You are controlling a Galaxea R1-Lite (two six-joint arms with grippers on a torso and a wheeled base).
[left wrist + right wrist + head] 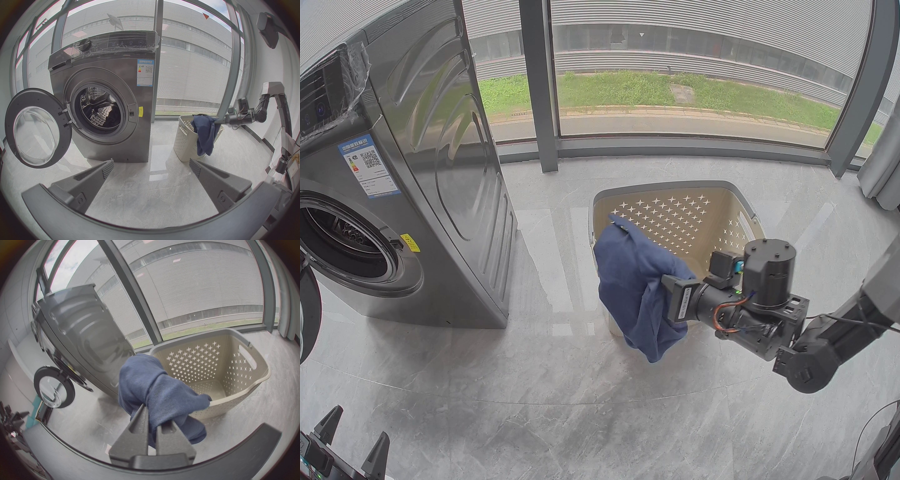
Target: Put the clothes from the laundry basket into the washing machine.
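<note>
A dark blue garment (636,289) hangs from my right gripper (670,294), which is shut on it just over the near rim of the beige laundry basket (700,197). In the right wrist view the fingers (142,422) pinch the blue cloth (156,390) in front of the basket (247,380), whose floor looks bare. The grey washing machine (425,187) stands at the left, its drum (100,109) open and its round door (36,128) swung wide. My left gripper (150,167) is open and holds nothing, low at the near left (350,437).
Smooth grey floor tiles (562,400) lie between basket and washer. A glass wall with dark window posts (540,87) runs behind both. A grey curtain (884,169) hangs at the far right.
</note>
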